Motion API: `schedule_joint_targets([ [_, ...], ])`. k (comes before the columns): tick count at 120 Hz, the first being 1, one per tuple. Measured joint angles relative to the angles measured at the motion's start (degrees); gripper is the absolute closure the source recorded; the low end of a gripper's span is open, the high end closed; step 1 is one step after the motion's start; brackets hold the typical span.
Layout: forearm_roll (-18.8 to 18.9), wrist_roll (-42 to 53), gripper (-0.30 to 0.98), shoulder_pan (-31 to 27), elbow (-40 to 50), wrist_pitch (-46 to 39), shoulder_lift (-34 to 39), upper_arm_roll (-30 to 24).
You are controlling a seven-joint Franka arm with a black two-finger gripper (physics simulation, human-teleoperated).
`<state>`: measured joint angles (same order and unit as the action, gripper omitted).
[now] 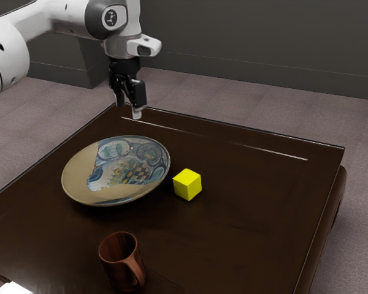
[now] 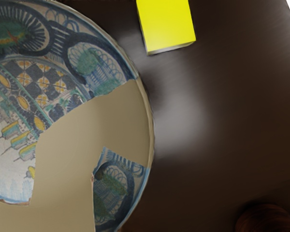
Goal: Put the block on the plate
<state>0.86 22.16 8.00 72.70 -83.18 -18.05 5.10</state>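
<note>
Condition of the fingers [image 1: 128,110]: standing apart, a visible gap between the tips, and holding nothing. They point downward and hang above the bench [image 1: 251,245], clear of its surface. The exact degree of opening cannot be established.

The block [image 1: 187,184], a plain yellow cube, sits on the dark brown bench just beside the plate [image 1: 80,179] — off it, on the side toward the exterior view's right. The wrist view confirms a strip of bare bench between the block and the plate's rim.

The plate is round, tan in part, with painted decoration in blue, green and yellow; its upper side is uncovered. A reddish-brown mug [image 1: 121,269] stands upright near the exterior view's lower edge, its handle toward that view's right — apart from both plate and block. Pinkish-grey floor [image 1: 356,135] lies beyond the bench.
</note>
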Motion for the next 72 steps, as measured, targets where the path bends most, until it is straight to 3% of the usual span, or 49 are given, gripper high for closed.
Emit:
schedule_joint_targets([
  [32,-0.4,6.3,0.0,0.6,2.8,-3.8,-1.6,-0.3],
  [52,-0.5,8.8,0.0,1.4,1.4,-8.0,-8.0,-0.4],
  [72,-0.6,10.5,0.0,2.5,-6.2,-9.6,-15.9,0.0],
])
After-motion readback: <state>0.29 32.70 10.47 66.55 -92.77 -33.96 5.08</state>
